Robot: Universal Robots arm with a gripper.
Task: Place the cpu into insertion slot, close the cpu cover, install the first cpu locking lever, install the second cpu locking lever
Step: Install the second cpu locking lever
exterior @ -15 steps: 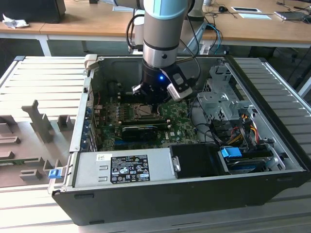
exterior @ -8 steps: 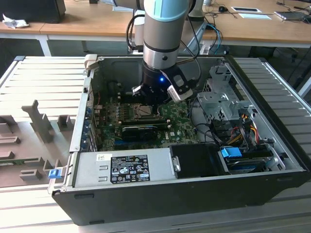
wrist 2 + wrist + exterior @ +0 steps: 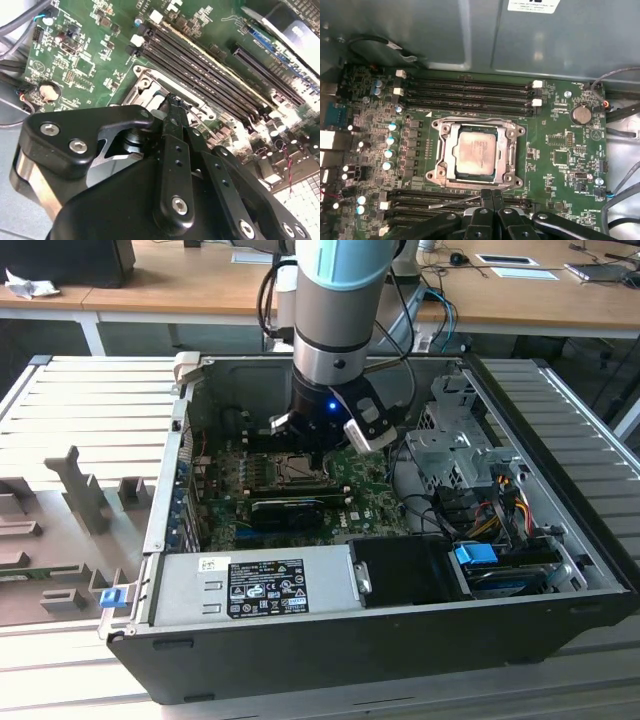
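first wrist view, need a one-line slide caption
The cpu sits in the insertion slot with the cpu cover down around it, gripper shut beside the socket.

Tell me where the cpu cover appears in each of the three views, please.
Exterior view: the cpu cover lies on the green board, mid-case.
First wrist view: the silver frame around the cpu.
Second wrist view: its metal edge runs partly behind the gripper.
Shared landmark: the long black memory slots beside it.
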